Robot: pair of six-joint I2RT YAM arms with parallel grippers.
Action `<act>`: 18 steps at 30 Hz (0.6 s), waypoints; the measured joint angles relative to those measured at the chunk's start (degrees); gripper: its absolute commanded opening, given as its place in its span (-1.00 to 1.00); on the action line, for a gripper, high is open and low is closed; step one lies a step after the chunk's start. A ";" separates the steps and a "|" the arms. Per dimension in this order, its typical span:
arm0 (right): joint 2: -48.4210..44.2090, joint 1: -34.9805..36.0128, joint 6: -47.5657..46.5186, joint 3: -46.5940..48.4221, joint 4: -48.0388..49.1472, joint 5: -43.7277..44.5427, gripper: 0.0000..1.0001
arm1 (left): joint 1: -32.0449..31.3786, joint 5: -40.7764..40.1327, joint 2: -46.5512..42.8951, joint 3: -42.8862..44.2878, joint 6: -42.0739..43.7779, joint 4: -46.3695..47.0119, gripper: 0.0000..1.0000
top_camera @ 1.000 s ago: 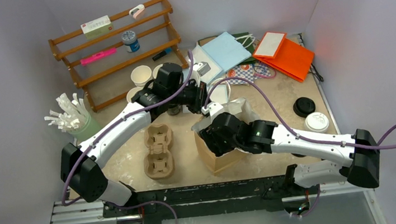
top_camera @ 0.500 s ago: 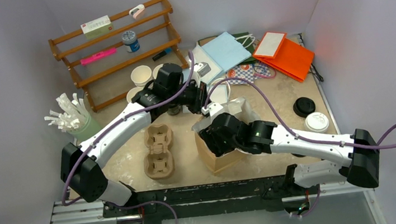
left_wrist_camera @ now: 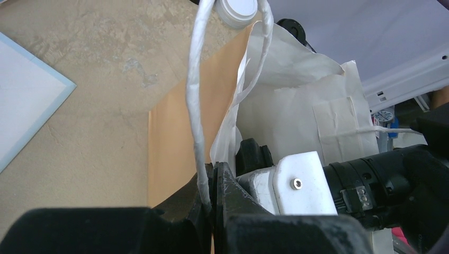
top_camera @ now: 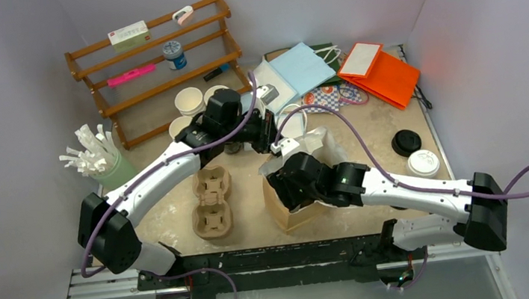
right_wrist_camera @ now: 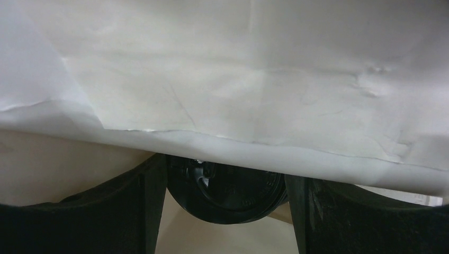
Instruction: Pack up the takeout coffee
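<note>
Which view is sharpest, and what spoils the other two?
Top external: sharp, evenly lit. Left wrist: the left gripper is a dark blur; the bag handle it pinches is crisp. Right wrist: pale paper bag fills the frame, nearly featureless; black lid shadowed.

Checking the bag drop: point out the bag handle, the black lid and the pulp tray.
bag handle [left_wrist_camera: 192,95], left wrist view, middle of the white twisted cord.
black lid [right_wrist_camera: 227,193], right wrist view, centre of its face.
pulp tray [top_camera: 212,203], top external view, ridge between its wells.
</note>
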 measured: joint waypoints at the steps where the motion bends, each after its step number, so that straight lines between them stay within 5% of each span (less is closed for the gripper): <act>1: -0.39 0.00 0.13 -0.07 -0.04 0.00 -0.06 | 0.00 0.04 -0.04 0.00 0.00 0.11 -1.00; 6: -0.87 0.00 0.61 0.76 -1.55 0.04 0.47 | 0.04 0.11 -0.35 0.00 0.48 0.09 -1.00; 7: -0.74 0.00 0.66 1.31 -2.32 0.02 0.83 | 0.04 0.13 -0.37 0.00 0.57 0.04 -1.00; 8: -0.50 0.04 0.72 1.95 -3.28 0.04 0.95 | 0.04 0.15 -0.42 0.00 0.68 -0.04 -1.00; 18: 0.52 0.28 0.98 6.32 -10.84 0.22 0.97 | 0.04 0.50 -0.50 0.70 1.99 -1.79 -1.00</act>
